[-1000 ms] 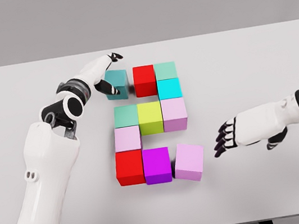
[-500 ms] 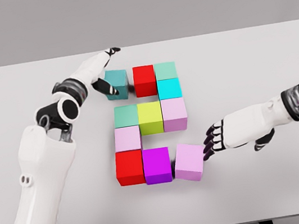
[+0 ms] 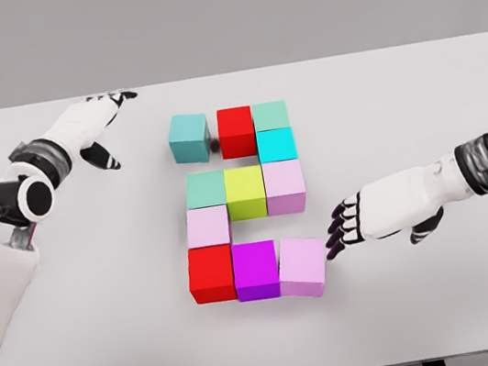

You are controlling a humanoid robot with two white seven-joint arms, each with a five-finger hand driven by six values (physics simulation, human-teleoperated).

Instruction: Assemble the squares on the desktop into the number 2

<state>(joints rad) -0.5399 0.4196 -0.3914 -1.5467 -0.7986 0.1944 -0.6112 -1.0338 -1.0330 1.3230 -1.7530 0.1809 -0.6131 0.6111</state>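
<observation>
From where I stand, the blocks on the white surface (image 3: 417,100) nearly spell a 2. The top row runs from a teal block (image 3: 189,137) through a red block (image 3: 237,131) to a green block (image 3: 270,115), though the teal one sits just apart from the red, leaving a thin gap. A cyan block (image 3: 276,144) drops down the right side to the middle row, where a sea-green block (image 3: 205,189), a yellow-green block (image 3: 245,192) and a pale pink block (image 3: 284,185) sit pressed together. A light pink block (image 3: 208,227) carries the stroke down the left to the bottom row: a second red block (image 3: 211,274), a purple block (image 3: 256,270) and a lilac block (image 3: 302,267). That last one is slightly twisted against the purple one, which I take to be why the right hand (image 3: 370,217) is there. Its fingers (image 3: 338,229) are loosely extended, gripping nothing, and their dark tips press against the block's right side, as if nudging it flush. The left hand (image 3: 91,124) hangs near the far left of the surface, well apart from the teal block, its fingers relaxed and empty. The job looks almost finished; squaring the lilac block and closing the teal gap seem to be all that remains.
</observation>
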